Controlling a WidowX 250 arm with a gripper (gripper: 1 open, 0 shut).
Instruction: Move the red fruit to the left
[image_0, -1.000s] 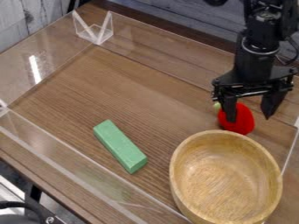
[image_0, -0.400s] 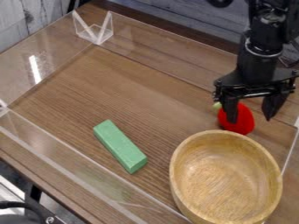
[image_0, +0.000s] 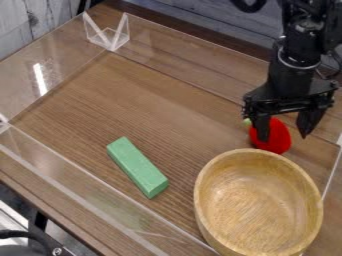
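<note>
The red fruit (image_0: 274, 138) is a small glossy red toy resting on the wooden table just beyond the rim of the wooden bowl, at the right. My black gripper (image_0: 285, 123) points straight down over it, open, with one finger in front of the fruit and the other off to its right. The fingers are not closed on the fruit. Part of the fruit is hidden behind the near finger.
A wooden bowl (image_0: 222, 205) sits at the lower right. A green rectangular block (image_0: 136, 166) lies left of it. Clear acrylic walls (image_0: 54, 75) ring the table, with a small clear stand (image_0: 106, 35) at the back left.
</note>
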